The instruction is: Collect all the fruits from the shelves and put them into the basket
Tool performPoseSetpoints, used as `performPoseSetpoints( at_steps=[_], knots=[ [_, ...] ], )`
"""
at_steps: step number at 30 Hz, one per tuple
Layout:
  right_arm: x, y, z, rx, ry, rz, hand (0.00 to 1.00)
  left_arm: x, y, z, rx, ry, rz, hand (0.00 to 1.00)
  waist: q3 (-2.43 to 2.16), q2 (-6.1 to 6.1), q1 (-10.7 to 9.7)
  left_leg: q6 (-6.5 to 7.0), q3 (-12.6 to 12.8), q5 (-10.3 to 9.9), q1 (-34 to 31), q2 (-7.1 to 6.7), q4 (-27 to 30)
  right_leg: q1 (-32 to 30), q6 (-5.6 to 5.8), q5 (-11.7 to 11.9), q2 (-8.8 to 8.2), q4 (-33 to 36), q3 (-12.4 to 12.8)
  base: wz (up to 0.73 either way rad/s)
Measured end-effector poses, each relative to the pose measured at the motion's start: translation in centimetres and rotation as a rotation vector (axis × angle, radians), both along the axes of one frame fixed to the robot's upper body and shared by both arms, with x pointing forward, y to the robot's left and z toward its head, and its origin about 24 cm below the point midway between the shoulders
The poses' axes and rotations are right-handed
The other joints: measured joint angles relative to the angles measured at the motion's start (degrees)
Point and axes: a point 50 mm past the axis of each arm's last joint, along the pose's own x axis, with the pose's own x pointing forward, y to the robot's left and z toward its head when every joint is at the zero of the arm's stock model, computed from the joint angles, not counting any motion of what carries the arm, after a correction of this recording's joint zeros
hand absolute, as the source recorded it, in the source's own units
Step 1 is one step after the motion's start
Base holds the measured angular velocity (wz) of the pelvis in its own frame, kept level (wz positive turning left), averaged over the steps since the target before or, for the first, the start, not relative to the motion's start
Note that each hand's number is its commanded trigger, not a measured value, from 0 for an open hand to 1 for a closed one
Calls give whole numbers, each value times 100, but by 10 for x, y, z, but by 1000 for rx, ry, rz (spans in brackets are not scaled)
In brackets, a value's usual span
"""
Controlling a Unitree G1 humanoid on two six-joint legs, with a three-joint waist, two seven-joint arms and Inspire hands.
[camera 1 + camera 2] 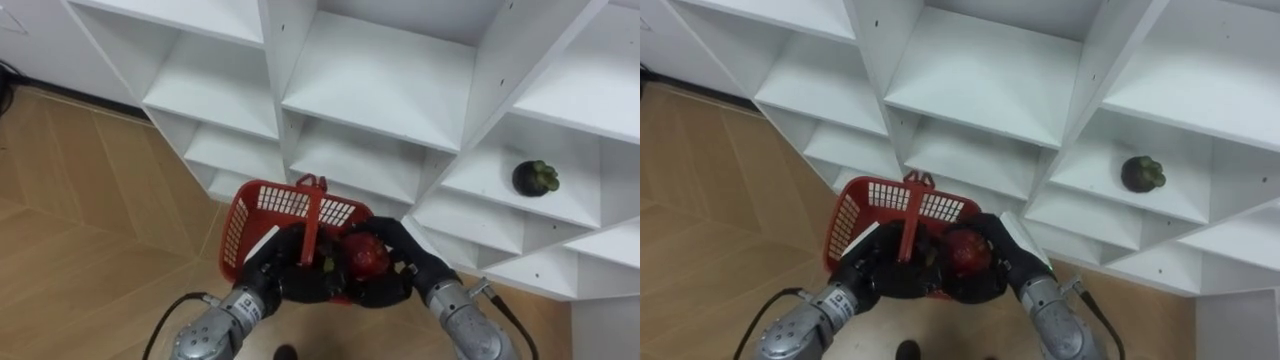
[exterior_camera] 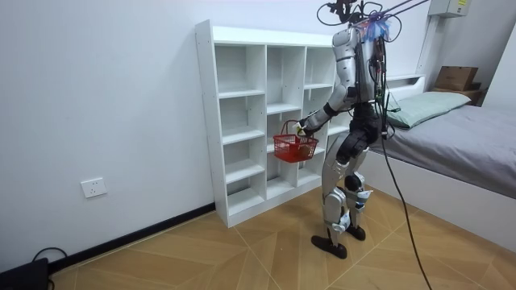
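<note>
Curling fingers: left hand [image 1: 270,270] on basket [image 1: 255,215] handle, right hand [image 1: 405,255] round red fruit [image 1: 367,257]; eye views reveal shelved dark fruit [image 1: 535,178].

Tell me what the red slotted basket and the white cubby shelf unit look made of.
Red slotted basket: probably moulded plastic, given its thin slotted walls and even colour. White cubby shelf unit: likely laminated or painted board; it looks smooth, matte and square-edged.

Silver-grey metal forearms end in black, glove-like hands on this humanoid: the left hand [image 1: 280,270] and the right hand [image 1: 398,262]. A thin dark cable loops out beside each wrist. The room view shows a silver-grey body with dark joints and black feet. Straps rise from its shoulders, and a dark cable hangs from its back.
</note>
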Motion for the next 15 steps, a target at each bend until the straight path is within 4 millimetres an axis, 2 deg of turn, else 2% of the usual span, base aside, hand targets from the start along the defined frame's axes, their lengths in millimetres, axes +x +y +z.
performPoseSetpoints(
  at_steps=[15],
  knots=[
    [4, 1, 8, -31, -24, 35, 100, 0, 0, 5, -54, -13, -41, 100, 0, 6, 25, 0, 52, 0, 20, 24, 26, -2, -11, 8, 17, 20, 95, -1]
  ],
)
